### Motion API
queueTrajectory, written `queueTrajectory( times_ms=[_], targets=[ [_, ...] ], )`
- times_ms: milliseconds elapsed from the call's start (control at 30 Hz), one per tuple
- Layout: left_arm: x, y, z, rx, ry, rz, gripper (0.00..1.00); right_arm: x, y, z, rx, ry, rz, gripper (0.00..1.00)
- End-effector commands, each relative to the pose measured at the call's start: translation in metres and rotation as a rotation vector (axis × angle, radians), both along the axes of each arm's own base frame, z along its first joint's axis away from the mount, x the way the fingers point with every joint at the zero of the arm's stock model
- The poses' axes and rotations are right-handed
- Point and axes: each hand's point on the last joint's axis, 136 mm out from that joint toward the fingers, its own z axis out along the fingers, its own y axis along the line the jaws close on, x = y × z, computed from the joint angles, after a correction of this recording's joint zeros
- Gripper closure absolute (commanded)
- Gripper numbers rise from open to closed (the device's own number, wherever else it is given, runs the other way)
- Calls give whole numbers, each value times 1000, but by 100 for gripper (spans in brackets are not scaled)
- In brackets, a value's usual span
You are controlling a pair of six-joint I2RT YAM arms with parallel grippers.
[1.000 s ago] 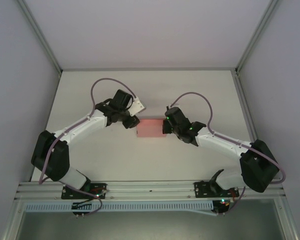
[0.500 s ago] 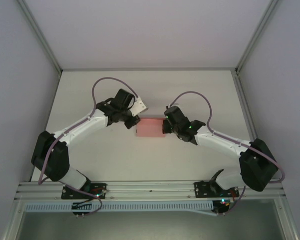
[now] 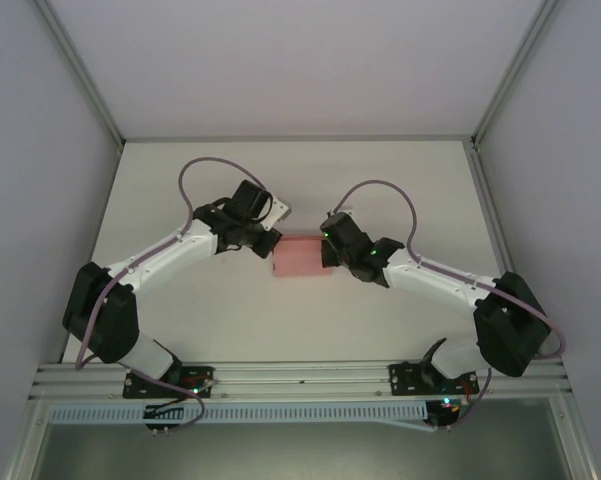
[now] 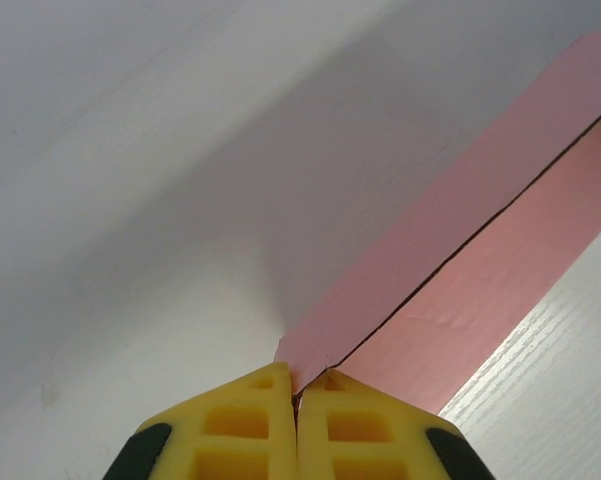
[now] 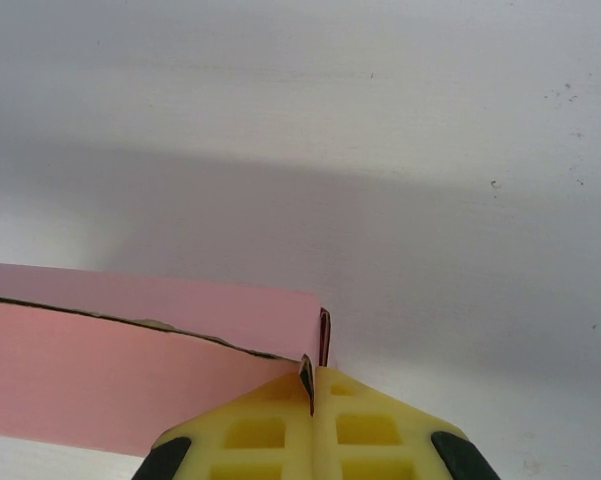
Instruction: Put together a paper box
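Note:
The pink paper box [image 3: 300, 256] sits mid-table between my two arms, folded with its panels close together. My left gripper [image 3: 271, 243] is at its far-left corner; in the left wrist view its yellow fingers [image 4: 248, 425] are shut on the corner of the pink card [image 4: 480, 250]. My right gripper [image 3: 326, 250] is at the box's right end; in the right wrist view its yellow fingers [image 5: 370, 430] pinch a thin edge of the pink card [image 5: 130, 360], with a small upright tab [image 5: 325, 338] just above them.
White table [image 3: 230, 320] all around the box, walled at left, right and back by grey panels. Aluminium rail [image 3: 300, 375] with the arm bases runs along the near edge.
The left gripper has closed at the box's left end; the right gripper stays shut at the other end.

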Motion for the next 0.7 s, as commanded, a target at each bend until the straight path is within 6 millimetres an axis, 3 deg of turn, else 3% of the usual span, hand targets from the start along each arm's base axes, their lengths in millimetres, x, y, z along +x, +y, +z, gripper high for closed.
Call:
queueTrajectory(
  times_ms=[0,233,433,667],
  targets=[
    [-2,-19,27,-126,40,80,100,-37,-14,-44,-139,176,41,100],
    [-5,-17,24,-144,188,218,100,-44,-13,-41,-207,113,-5,100],
    [-6,-17,6,-116,301,288,100,-47,-12,-43,-201,88,-46,100],
    [-5,-24,10,-198,397,307,100,-52,-5,-45,-197,83,-26,100]
  ],
)
